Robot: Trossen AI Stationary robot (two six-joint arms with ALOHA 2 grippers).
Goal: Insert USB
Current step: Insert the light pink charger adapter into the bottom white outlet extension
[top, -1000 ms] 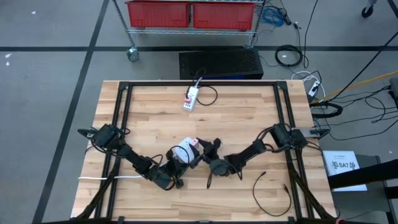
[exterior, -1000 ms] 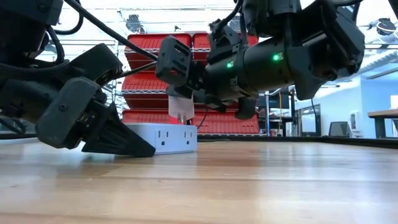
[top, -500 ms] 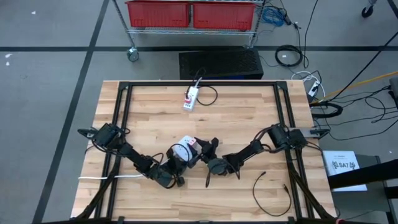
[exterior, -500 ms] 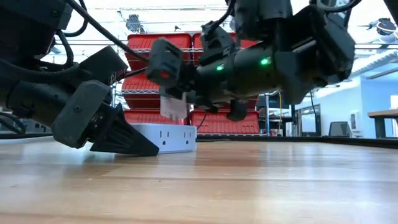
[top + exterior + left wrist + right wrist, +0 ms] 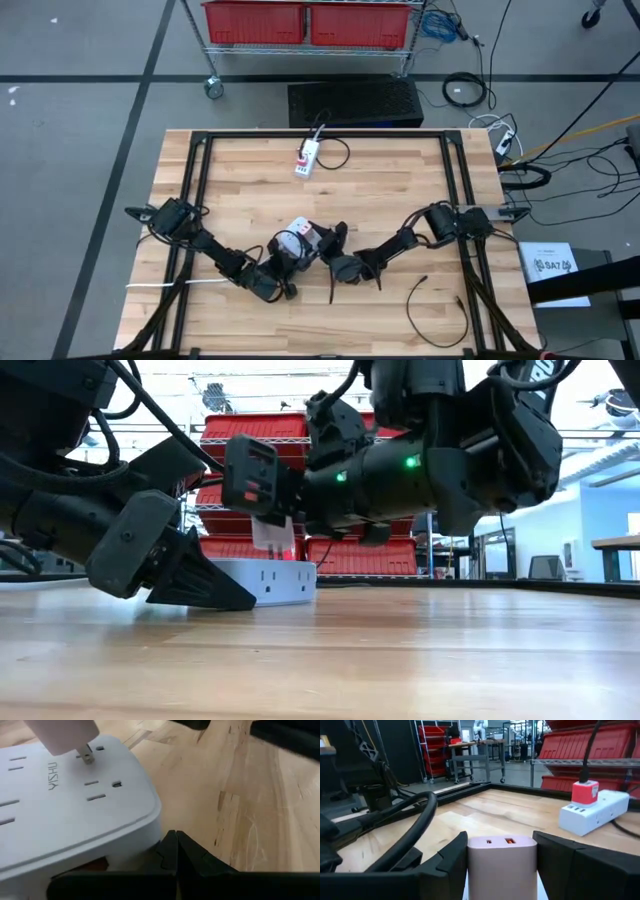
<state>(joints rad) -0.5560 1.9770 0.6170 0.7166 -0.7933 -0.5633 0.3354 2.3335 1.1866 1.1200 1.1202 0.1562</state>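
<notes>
Low view: charger (image 5: 272,532) shifted left.

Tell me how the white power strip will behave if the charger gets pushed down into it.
The power strip looks rigid and flat-bottomed, so it should not tip. It may slide on the smooth wooden table, though the shut left claw braces its edge. The charger, in the right claw, looks stiff.

Grey floor (image 5: 90,130), wire shelving (image 5: 310,45) with red bins (image 5: 255,22), loose cables (image 5: 465,90), bright ceiling lights (image 5: 215,375)
</notes>
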